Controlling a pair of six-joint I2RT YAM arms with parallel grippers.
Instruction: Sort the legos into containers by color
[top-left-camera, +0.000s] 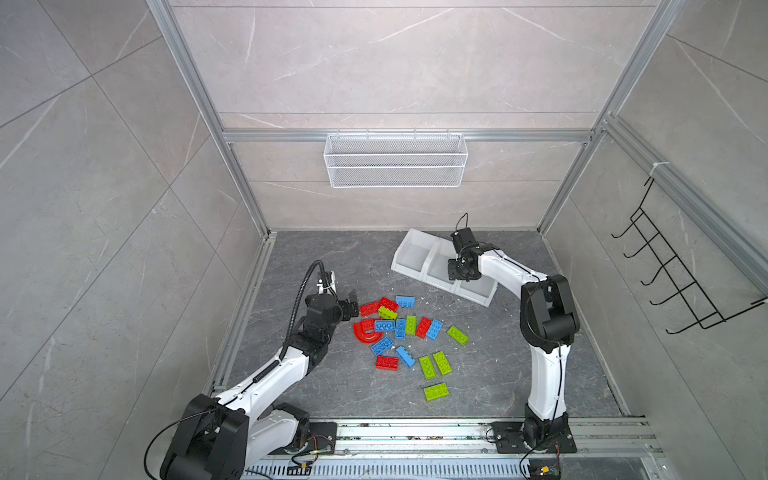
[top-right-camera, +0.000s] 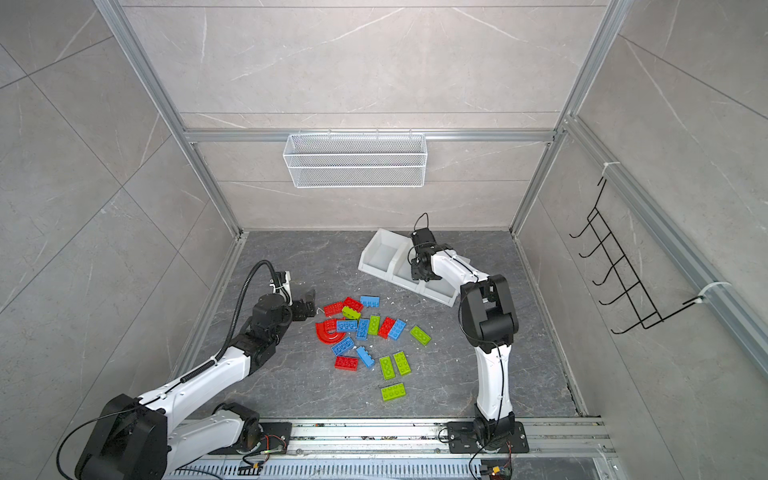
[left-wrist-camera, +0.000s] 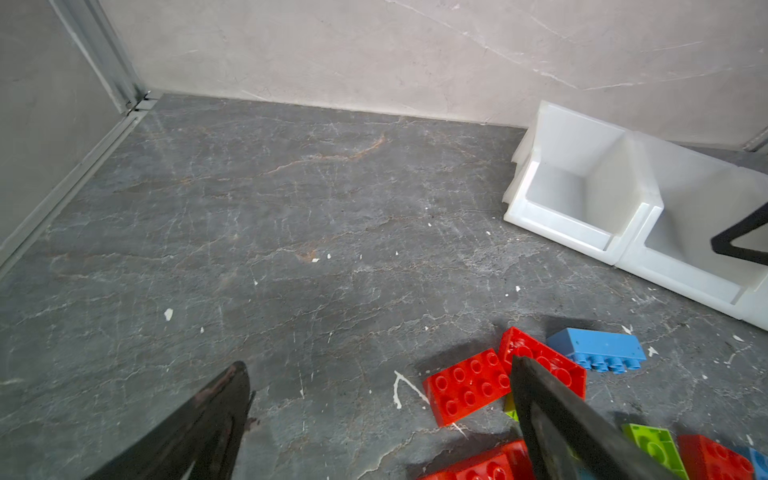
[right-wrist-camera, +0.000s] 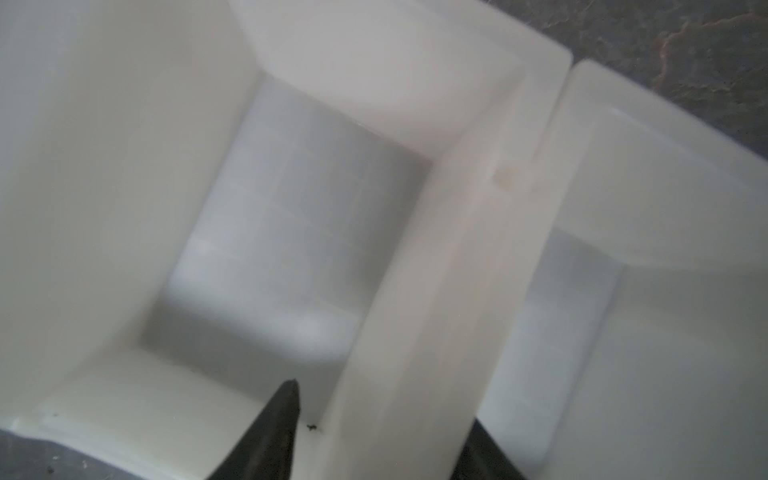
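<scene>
Top views: in both top views your small studded plastic legos (top-left-camera: 401, 328) (top-right-camera: 363, 328) in red, blue & lime green, incl. the red arch-shaped piece (top-left-camera: 361, 337), all lay loose mid-surface, a bit toward the left edge. The three joined white plastic open-top containers (top-left-camera: 405, 271) (top-right-camera: 374, 270) sat near the far edge of the dark grey veined surface (top-left-camera: 498, 374), toward its far right corner, just beyond the pile. No brick showed in any container, tho the right gripper (top-left-camera: 459, 272) hid part of the middle one. My read: you had nothing sorted yet, so every lego was left to do. The left gripper (top-left-camera: 352, 306) hung just beside the pile's left side.

Left wrist: the left gripper (left-wrist-camera: 378, 365) had its fingers spread wide w/ only bare surface between them and red legos (left-wrist-camera: 465, 386) just beside one finger. The end container (left-wrist-camera: 557, 232) was empty.

Right wrist: the right gripper (right-wrist-camera: 386, 411) stood astride the dividing wall (right-wrist-camera: 436, 291) btw two containers, one finger each side. Both floors were bare as far as seen. Whether the fingers pinched that wall or only flanked it, I couldn't tell; the view was too blurred.
</scene>
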